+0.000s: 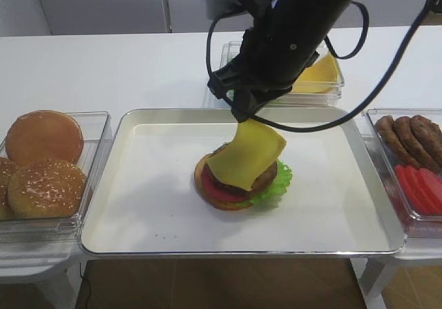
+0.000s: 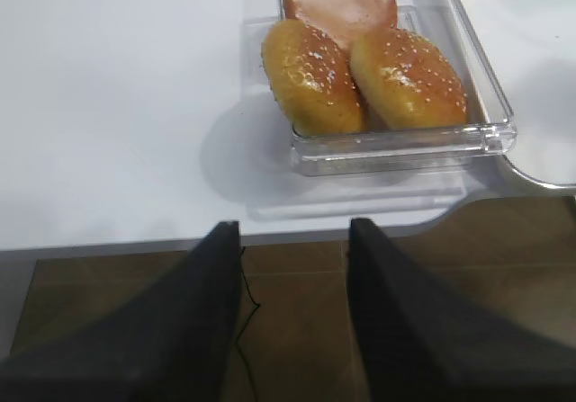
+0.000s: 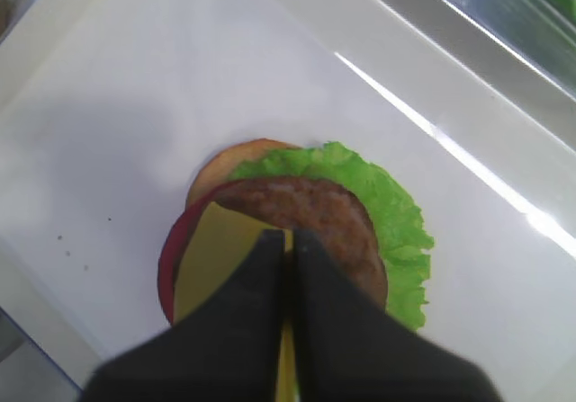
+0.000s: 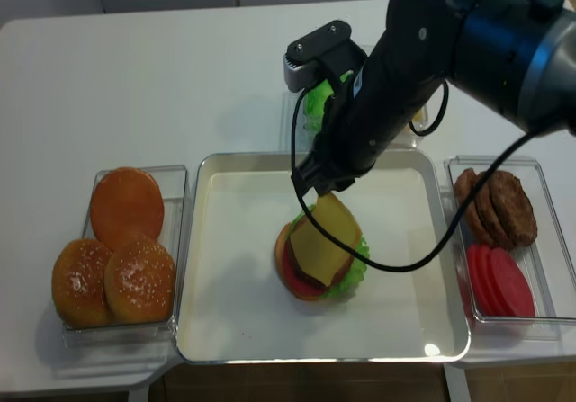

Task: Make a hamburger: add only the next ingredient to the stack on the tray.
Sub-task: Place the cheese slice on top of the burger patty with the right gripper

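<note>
Right hand [image 3: 290, 249] pinched tight on one cheese slice [image 1: 250, 158], draped over the one stack [image 1: 238, 184]; three buns [image 1: 45, 160] binned.

The cheese slice [image 1: 250, 153] hangs over the burger [image 1: 238, 184], hiding most of its patty from above. The arm covers the bin [image 1: 324, 81] at 12 o'clock. Patties [image 1: 414, 137] and tomato slices [image 1: 423, 188] at 3 o'clock run off the picture's edge.
</note>
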You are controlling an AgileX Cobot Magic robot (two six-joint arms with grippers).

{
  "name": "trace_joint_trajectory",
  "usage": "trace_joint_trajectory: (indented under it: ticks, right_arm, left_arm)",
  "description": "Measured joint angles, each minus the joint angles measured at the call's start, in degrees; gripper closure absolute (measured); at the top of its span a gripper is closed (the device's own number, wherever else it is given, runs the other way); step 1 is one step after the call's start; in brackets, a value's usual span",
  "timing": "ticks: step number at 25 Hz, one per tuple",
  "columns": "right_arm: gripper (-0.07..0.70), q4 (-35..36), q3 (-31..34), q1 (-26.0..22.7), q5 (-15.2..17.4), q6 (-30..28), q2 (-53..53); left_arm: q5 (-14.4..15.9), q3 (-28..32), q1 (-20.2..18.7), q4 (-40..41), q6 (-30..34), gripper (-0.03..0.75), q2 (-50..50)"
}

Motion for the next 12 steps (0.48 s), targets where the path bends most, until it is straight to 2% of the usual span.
trace_joint_trajectory:
  ticks: [12]
  right_arm:
    - [0.626,-3.4,0.0,0.0,-0.1,0.4,0.8]
  left_arm:
    - [0.0,0.0,0.0,0.0,0.0,0.417,0.0]
